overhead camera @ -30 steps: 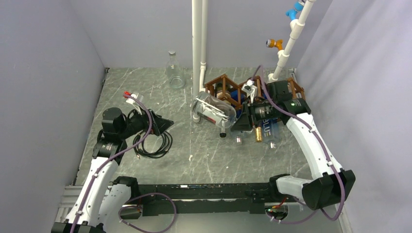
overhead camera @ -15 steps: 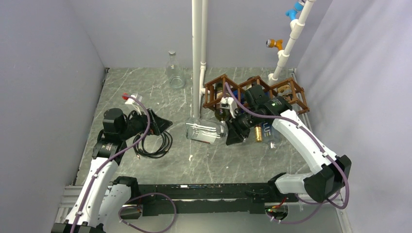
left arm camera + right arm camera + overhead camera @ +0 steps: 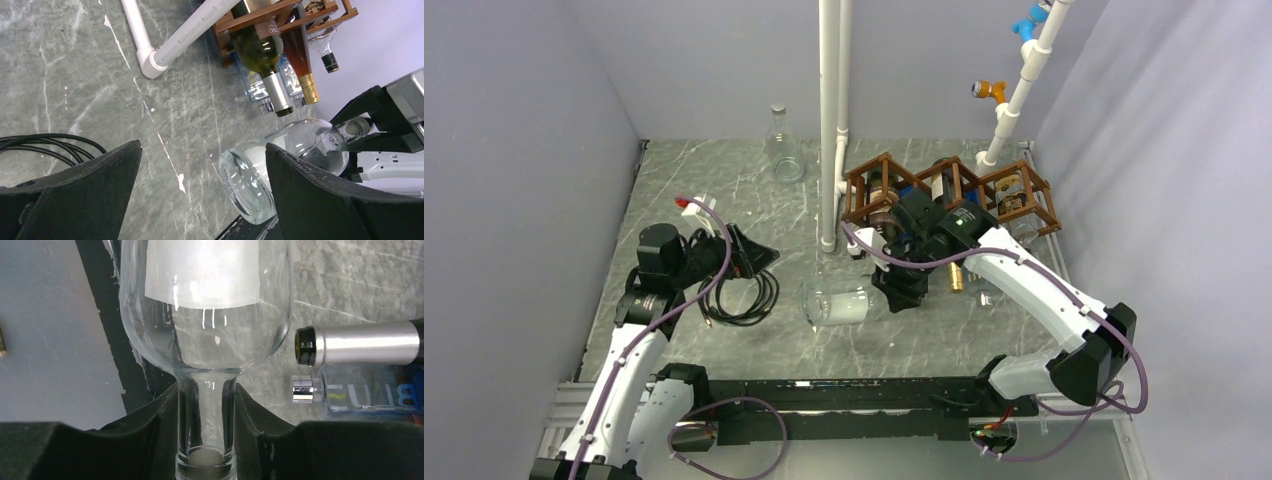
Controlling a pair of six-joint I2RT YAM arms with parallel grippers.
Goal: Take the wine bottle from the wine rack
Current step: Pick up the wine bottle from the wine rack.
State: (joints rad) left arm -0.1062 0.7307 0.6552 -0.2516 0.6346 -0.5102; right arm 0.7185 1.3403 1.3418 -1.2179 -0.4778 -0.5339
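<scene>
Beside wine rack [image 3: 250, 16], white pipe [image 3: 829, 120], flask [image 3: 782, 150], cable [image 3: 744, 300], gripped wine bottle [image 3: 836, 305]

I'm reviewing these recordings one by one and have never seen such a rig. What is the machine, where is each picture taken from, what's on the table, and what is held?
Two robot arms are bolted at the near edge of a grey table. The wide picture looks down from above and behind them. The other two come from a camera on each wrist, so the black shapes at the bottom are that arm's own fingers. On the table are a wooden wine rack with bottles in it, white pipes, a clear flask and a coil of black cable. The right gripper is shut on the neck of a clear wine bottle, held out in front of the rack. The left gripper is open and empty, near the cable.
</scene>
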